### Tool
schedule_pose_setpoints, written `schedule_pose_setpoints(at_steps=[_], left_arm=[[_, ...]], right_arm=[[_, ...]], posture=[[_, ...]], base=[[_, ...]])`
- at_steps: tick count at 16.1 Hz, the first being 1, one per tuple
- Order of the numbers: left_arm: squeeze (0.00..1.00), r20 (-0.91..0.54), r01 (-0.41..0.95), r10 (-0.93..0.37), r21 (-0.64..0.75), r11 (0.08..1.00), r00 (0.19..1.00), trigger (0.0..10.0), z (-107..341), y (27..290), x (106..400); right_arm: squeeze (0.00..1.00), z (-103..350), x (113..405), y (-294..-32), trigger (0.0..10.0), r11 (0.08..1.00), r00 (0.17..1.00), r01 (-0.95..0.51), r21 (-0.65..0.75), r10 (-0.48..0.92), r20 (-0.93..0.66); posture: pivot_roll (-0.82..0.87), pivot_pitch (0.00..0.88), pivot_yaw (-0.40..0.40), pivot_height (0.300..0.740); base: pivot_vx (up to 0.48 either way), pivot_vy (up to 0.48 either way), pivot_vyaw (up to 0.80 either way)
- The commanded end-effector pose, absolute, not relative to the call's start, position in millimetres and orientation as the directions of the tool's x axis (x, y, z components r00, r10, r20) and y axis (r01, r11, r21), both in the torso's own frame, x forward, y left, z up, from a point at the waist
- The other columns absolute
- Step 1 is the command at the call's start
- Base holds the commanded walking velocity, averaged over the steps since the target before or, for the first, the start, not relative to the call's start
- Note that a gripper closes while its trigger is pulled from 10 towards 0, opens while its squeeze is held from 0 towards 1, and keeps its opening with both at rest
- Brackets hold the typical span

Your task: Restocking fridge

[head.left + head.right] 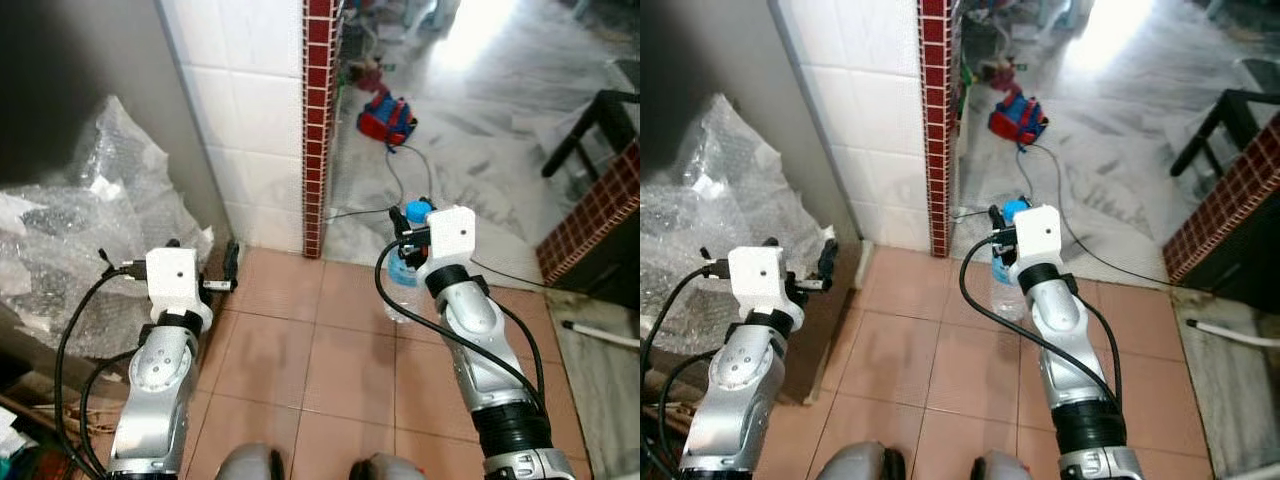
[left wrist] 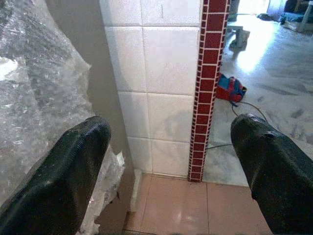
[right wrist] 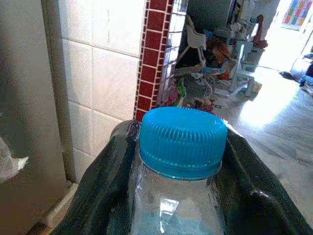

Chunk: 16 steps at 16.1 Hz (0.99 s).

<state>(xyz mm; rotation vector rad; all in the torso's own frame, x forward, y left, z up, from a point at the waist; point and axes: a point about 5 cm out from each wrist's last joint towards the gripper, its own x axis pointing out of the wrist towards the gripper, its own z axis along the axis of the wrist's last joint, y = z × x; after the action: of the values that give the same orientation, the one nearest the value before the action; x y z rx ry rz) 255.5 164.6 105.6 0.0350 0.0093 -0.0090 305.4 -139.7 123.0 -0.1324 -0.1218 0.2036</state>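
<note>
A clear water bottle [image 3: 176, 210] with a blue cap [image 3: 182, 142] stands upright between the fingers of my right gripper [image 3: 181, 196], which is shut on it just below the cap. In the eye views the right gripper [image 1: 410, 240] holds the bottle [image 1: 399, 290] above the terracotta floor, near the red tile strip. My left gripper [image 2: 168, 171] is open and holds nothing, its fingers [image 2: 63, 181] wide apart. It points at the foot of the white tiled wall, beside the bubble wrap. A tall grey surface [image 1: 80, 70] rises left of the wall.
Crumpled bubble wrap [image 1: 70, 230] is piled on my left. A white tiled wall [image 1: 250, 100] ends in a red tile strip [image 1: 318, 120]. Beyond it, a red and blue bag [image 1: 387, 117] and a cable [image 1: 400, 175] lie on the marble floor. A red-tiled counter [image 1: 600, 220] stands on the right.
</note>
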Motion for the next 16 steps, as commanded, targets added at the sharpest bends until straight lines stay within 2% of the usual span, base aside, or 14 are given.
schedule_pose_setpoints(at_steps=[1, 10, 15, 16], left_arm=[[0.00, -0.015, -0.004, 0.005, 0.036, 0.999, 1.000, 10.0, 103.9, 167.7, 256.1], [0.00, -0.015, 0.001, 0.000, 0.038, 0.999, 1.000, 10.0, 103.6, 167.0, 256.8], [0.00, -0.020, -0.002, 0.003, 0.025, 1.000, 1.000, 10.0, 102.8, 166.3, 257.6], [0.00, -0.022, -0.006, 0.006, 0.019, 1.000, 1.000, 10.0, 102.2, 166.7, 257.4]], right_arm=[[0.00, 128.1, 306.9, -139.8, 10.0, 0.972, 0.971, -0.181, -0.150, 0.201, 0.130], [0.00, 127.1, 307.3, -139.7, 10.0, 0.971, 0.972, -0.179, -0.155, 0.200, 0.127], [0.00, 126.6, 305.0, -142.7, 10.0, 0.973, 0.973, -0.173, -0.152, 0.193, 0.124], [0.00, 127.2, 304.8, -144.2, 10.0, 0.973, 0.973, -0.168, -0.157, 0.189, 0.129]], posture=[[0.07, 0.063, -0.008, 0.740], [0.07, 0.064, -0.006, 0.740], [0.06, 0.071, -0.010, 0.740], [0.06, 0.072, -0.014, 0.740]], base=[[-0.277, 0.000, 0.00], [-0.262, 0.000, 0.00], [0.000, 0.000, 0.00], [0.000, 0.480, 0.00]])
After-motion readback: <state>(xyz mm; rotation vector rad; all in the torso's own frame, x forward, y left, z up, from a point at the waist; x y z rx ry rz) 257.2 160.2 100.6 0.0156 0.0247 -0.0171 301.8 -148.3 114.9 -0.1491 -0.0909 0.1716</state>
